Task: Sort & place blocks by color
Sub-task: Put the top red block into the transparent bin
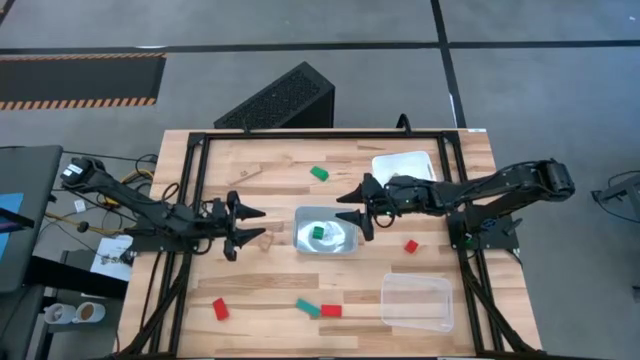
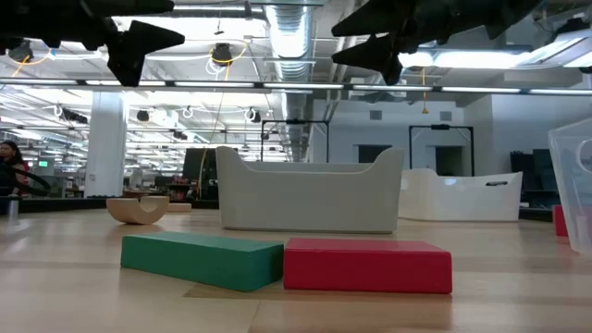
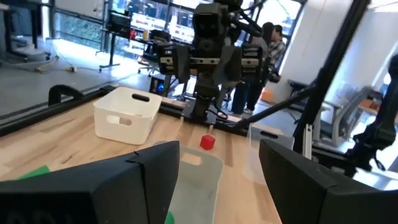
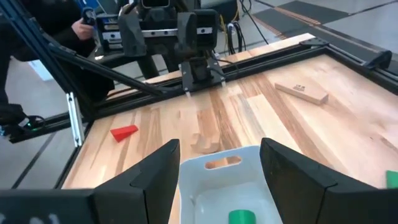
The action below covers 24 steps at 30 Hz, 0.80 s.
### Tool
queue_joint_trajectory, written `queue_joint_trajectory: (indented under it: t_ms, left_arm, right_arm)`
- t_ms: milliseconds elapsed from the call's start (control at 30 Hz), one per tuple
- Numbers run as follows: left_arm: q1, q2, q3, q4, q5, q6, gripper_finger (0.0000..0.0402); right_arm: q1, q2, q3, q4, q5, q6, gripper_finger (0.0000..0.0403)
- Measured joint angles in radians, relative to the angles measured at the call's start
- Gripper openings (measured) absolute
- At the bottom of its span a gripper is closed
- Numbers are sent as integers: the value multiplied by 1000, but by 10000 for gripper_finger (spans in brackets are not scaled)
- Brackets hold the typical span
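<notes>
A silvery tray point(image 1: 340, 243) sits mid-table with a green block point(image 1: 317, 232) lying in it. My left gripper point(image 1: 255, 226) hovers open just left of the tray, pointing level at it. My right gripper point(image 1: 347, 206) hovers open over the tray's far right corner. Loose on the tabletop lie a green block point(image 1: 319, 173), red blocks point(image 1: 410, 245) point(image 1: 220, 309), a green and red pair point(image 2: 202, 257) point(image 2: 367, 264) near the front edge, and plain wood blocks point(image 1: 268, 238) point(image 1: 247, 172). In the right wrist view the tray point(image 4: 211, 186) and its green block point(image 4: 241, 216) show between the open fingers.
A white tray point(image 1: 410, 160) stands at the far right, under the right arm. A clear tray point(image 1: 415, 300) stands at the near right. A black frame point(image 1: 195, 170) runs along the table's left, far and right sides. People stand in the room beyond the table point(image 3: 270, 43).
</notes>
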Motion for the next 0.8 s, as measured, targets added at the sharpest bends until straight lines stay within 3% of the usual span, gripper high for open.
queue_joint_trajectory:
  t_ms: [200,500,800]
  left_arm:
    - [0,-57,0,-35,-23,33,208]
    - [0,-62,0,-53,-24,23,208]
    - [2,-52,0,-79,-55,36,208]
  right_arm:
    - [49,-2,0,-12,8,-4,245]
    - [142,-2,0,-155,268,-5,245]
    - [222,-2,0,-256,352,81,245]
